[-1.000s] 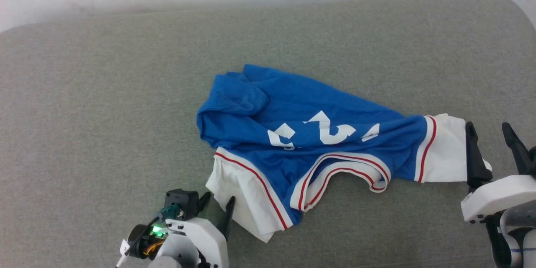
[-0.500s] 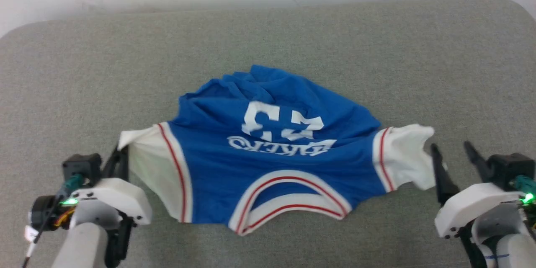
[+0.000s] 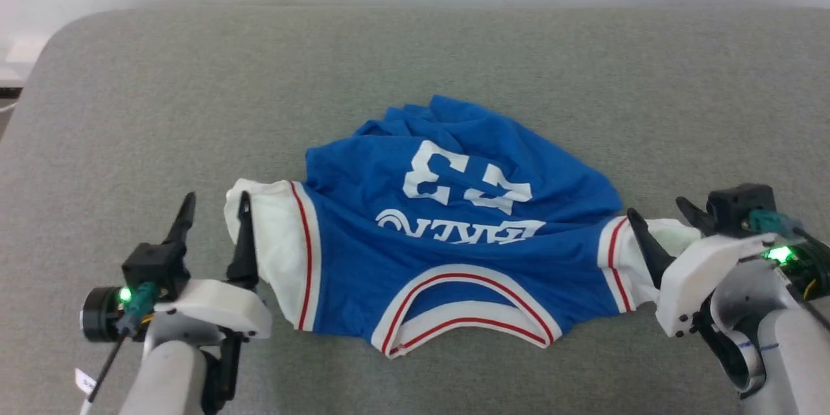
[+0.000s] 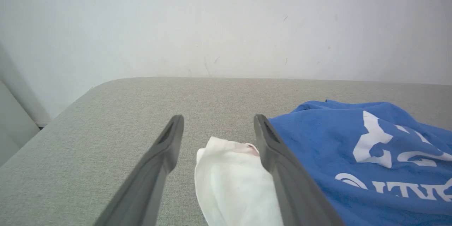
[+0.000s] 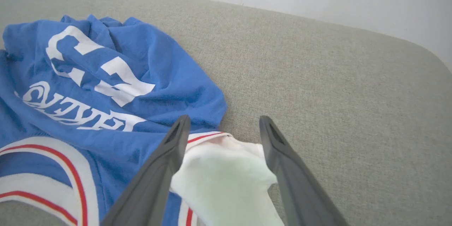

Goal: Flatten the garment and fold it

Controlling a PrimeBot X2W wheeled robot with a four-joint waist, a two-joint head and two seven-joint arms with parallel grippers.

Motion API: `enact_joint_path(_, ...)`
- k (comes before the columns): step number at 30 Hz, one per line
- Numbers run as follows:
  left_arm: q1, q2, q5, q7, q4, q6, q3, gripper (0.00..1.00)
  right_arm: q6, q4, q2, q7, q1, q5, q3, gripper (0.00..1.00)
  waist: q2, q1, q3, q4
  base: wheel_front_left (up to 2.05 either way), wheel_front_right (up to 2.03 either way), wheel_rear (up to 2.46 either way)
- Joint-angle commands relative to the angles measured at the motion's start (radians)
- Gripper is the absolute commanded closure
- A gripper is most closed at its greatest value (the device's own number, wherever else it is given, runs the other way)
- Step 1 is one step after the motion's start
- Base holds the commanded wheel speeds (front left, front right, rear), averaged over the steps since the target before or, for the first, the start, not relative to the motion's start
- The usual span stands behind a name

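The royal blue jersey T-shirt (image 3: 454,240) lies near the middle of the grey cloth-covered table (image 3: 415,52), printed side up. Its white-and-red striped collar (image 3: 467,321) is toward the robot, and the white "23" (image 3: 467,178) reads upside down in the head view. The long axis, sleeve to sleeve, runs side to side across the robot's front. The shoulder line is fairly spread, but the blue body is bunched in soft folds on the far side, so flattening looks only partly done and folding not begun. The white left sleeve (image 3: 269,240) ends between the left arm's long dark fingers (image 4: 282,183), close against the inner one. The white right sleeve (image 5: 226,176) likewise lies between the right arm's fingers (image 5: 155,176). Both pairs of jaws stand released, wide apart around the cloth, gripping nothing. Each sleeve tip sits straight ahead of its own arm, and neither arm is clearly nearer. The rumpled hem lies away from both, toward the pale wall (image 4: 212,24), so the coming move likely turns on drawing the body out along that far direction.
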Motion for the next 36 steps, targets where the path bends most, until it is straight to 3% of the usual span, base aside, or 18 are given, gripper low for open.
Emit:
enact_joint_path(1,0.012,-0.015,0.019,-0.025,-0.029,0.002,-0.016,0.00,-0.002,0.015,-0.016,0.064,-0.035,0.027,0.012,0.00,0.0000,-0.0001,0.003,0.046,0.00,0.00,0.00)
enact_joint_path(11,0.095,-0.106,0.058,-0.046,-0.118,-0.028,-0.069,0.00,-0.002,0.206,-0.132,0.374,-0.184,0.079,0.111,0.00,0.0000,-0.0001,0.045,0.177,0.00,0.00,0.00)
enact_joint_path(20,0.109,-0.140,0.073,-0.047,-0.097,-0.053,-0.058,0.00,-0.002,0.331,-0.170,0.391,-0.208,0.115,0.166,0.00,0.0000,-0.0001,0.077,0.241,0.00,0.00,0.00)
enact_joint_path(21,0.111,-0.143,0.074,-0.047,-0.093,-0.056,-0.055,0.00,-0.002,0.345,-0.177,0.387,-0.207,0.113,0.170,0.61,0.0000,-0.0001,0.078,0.243,0.00,0.00,0.00)
enact_joint_path(22,0.112,-0.145,0.076,-0.047,-0.088,-0.059,-0.053,0.00,-0.002,0.357,-0.184,0.379,-0.207,0.109,0.171,1.00,0.0000,-0.0001,0.078,0.244,0.00,0.00,0.00)
enact_joint_path(36,0.102,-0.166,0.101,-0.047,-0.047,-0.094,-0.041,0.00,-0.002,0.434,-0.371,0.166,-0.318,-0.045,0.076,1.00,0.0000,-0.0001,0.056,0.209,0.00,0.00,0.00)
